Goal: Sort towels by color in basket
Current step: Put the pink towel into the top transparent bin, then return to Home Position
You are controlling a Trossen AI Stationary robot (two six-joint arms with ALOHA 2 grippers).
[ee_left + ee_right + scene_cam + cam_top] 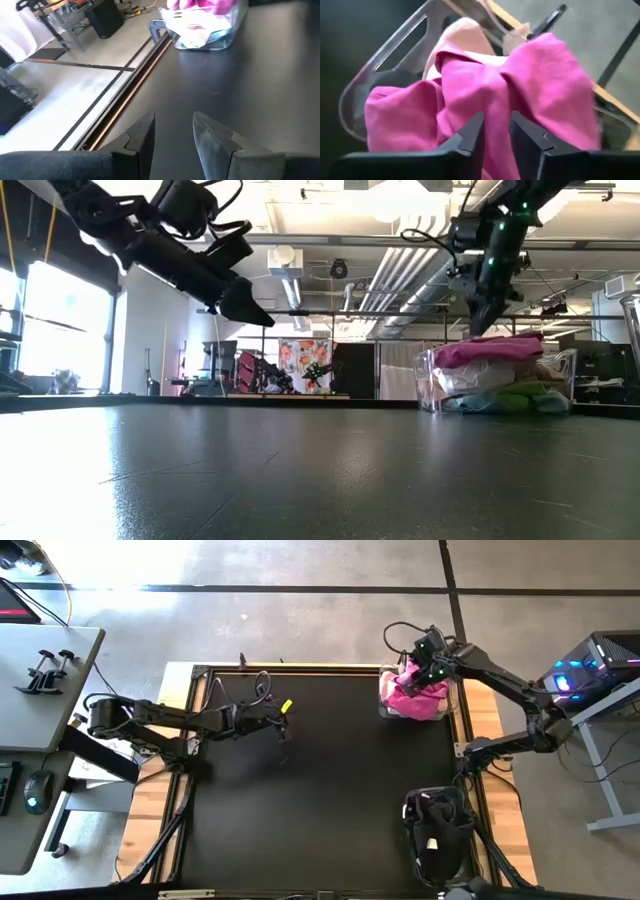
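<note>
Directly under the right gripper (428,668), a crumpled magenta towel (415,697) tops the clear basket (566,370), heaped over peach-pink (465,35), pale blue (478,403) and green (540,391) towels.

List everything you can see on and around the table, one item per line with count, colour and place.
Clear basket: one, transparent, far right corner of the table.
Magenta towel: one, on top of the pile in the clear basket.
Other towels: count unclear, pale blue, lime green, peach and white, under the magenta one.
Dark basket: one, black, near right edge of the table; contents hard to tell.
Table: one, black top with wooden edges.
Desk: one, grey, left of the table, with a mouse on it.
Left end effector: dark, over bare table, far left, holding nothing.
Right end effector: dark, right above the magenta towel.
</note>
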